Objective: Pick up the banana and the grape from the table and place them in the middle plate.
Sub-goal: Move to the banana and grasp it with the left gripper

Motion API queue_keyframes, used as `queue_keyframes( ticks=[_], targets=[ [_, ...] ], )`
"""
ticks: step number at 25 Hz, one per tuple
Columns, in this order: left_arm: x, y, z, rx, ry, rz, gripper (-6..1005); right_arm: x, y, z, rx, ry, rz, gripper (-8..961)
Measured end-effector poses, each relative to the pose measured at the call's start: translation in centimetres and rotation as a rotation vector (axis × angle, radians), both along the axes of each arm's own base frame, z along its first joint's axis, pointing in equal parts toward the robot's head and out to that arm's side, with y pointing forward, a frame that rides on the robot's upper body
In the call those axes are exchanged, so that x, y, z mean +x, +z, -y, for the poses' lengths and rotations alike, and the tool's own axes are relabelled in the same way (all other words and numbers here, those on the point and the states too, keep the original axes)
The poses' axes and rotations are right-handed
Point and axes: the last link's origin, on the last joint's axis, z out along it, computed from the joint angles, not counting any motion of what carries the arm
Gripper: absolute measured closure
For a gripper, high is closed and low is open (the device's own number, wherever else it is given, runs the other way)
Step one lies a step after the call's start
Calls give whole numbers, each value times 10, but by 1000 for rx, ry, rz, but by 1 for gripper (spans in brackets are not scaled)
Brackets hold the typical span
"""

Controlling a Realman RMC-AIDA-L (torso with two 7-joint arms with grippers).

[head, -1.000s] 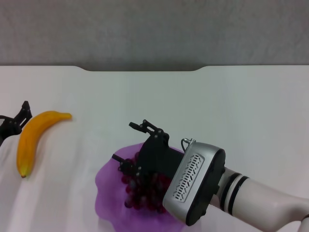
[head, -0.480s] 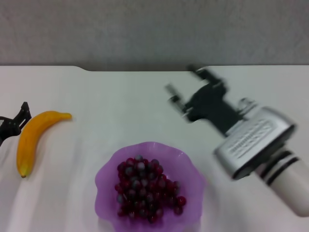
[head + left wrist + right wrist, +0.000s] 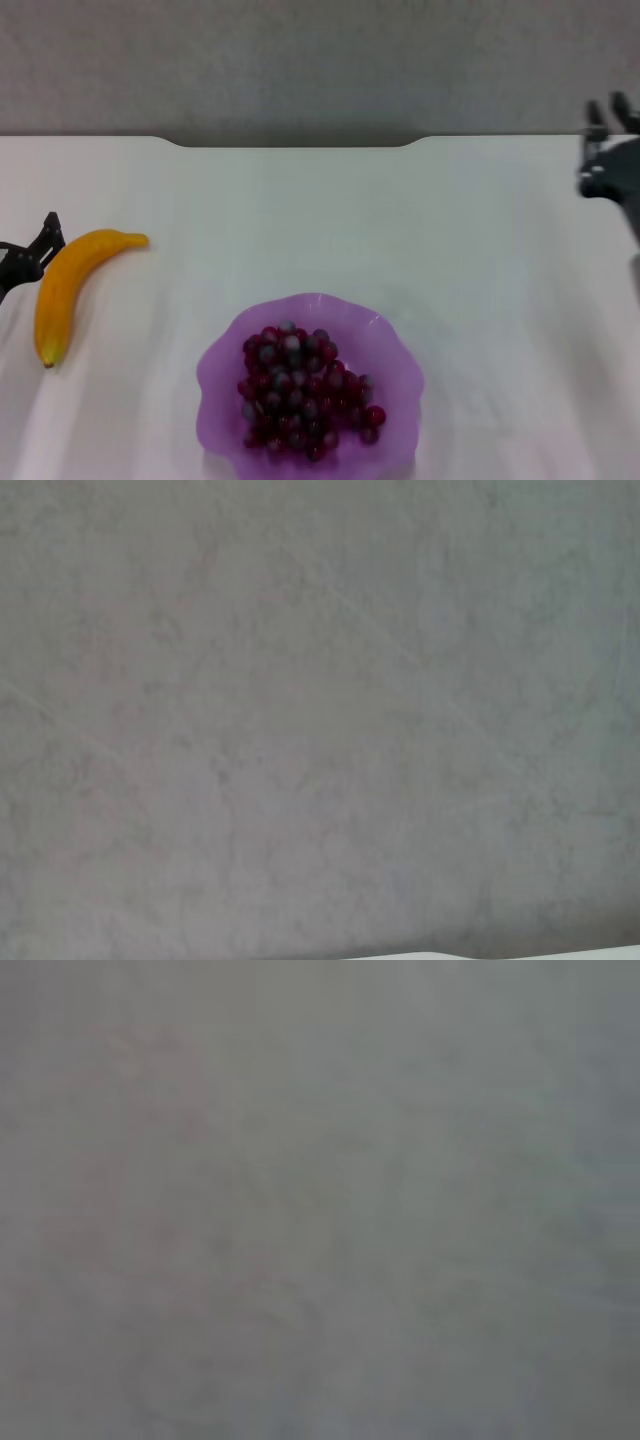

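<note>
Purple plastic with a wavy rim, your middle plate holds the grape, a pile of small dark red balls. Your yellow-orange banana lies on the white tabletop, near the left claw in the head view. That claw's fingers look spread apart. Your right claw is far off by the tabletop's far right corner; you cannot tell how its fingers stand.

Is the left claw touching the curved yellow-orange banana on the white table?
Cannot tell. In the head view, the left claw looks close to the curved yellow-orange banana near the table's left edge, with neither a gap nor contact plainly visible. The left wrist view shows neither.
</note>
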Motion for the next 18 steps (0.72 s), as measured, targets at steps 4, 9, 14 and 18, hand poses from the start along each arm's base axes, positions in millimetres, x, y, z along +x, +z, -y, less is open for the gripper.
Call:
queue_keyframes(
  ticks=[4, 9, 14, 18],
  targets=[
    [0, 0, 0, -1, 1, 0, 103, 31, 22, 3, 63, -99, -51, 781],
    [0, 0, 0, 0, 0, 0, 103, 73, 40, 5, 65, -223, -140, 928],
    [1, 0, -2, -1, -3, -1, 103, 104, 40, 2, -55, -375, -145, 956],
    [1, 1, -2, 2, -1, 0, 104, 110, 38, -1, -105, -426, -144, 955]
  ],
)
